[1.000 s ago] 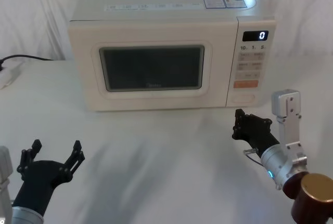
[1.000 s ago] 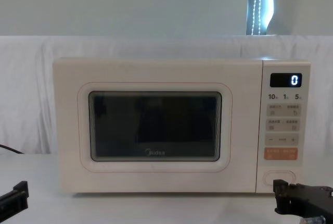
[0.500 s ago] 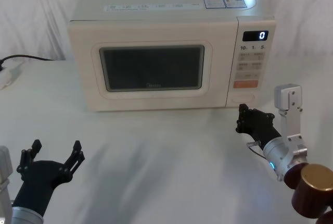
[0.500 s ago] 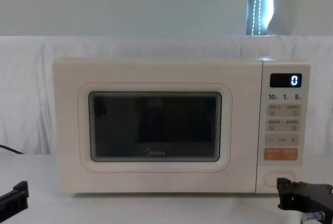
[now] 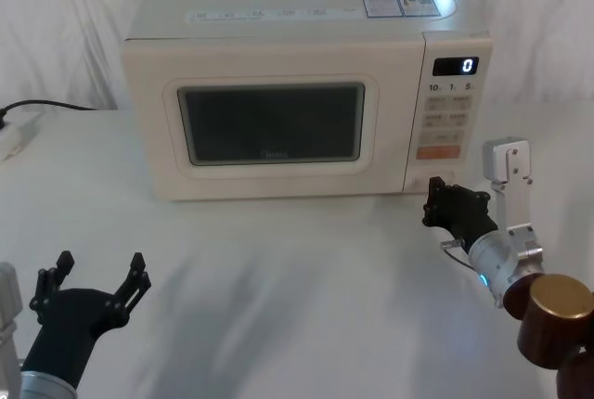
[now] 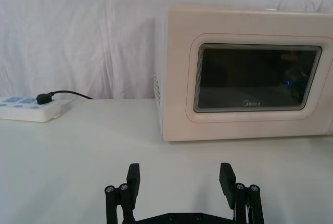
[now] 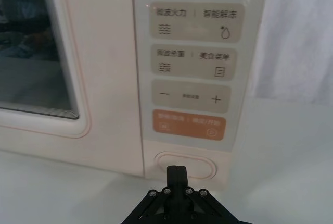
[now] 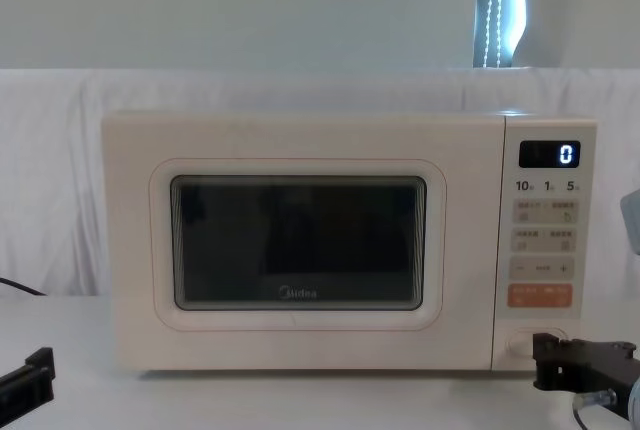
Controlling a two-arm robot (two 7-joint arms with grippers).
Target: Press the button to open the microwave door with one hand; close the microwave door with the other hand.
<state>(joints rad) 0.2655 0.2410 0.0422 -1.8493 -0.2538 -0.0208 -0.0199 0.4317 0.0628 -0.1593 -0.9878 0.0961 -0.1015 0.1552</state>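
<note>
white table (image 5: pixel 278 269), microwave (image 5: pixel 278 28), power strip (image 6: pixel 28 110)

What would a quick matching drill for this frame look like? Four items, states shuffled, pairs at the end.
Items:
1. door
2. button
3. left gripper
4. right gripper

States:
A. open, low near the table's front edge
B. shut, tip right in front of the button
C. closed flush with the microwave body
D. cream oblong below the orange key

Pairs: 1-C, 2-D, 3-A, 4-B
</note>
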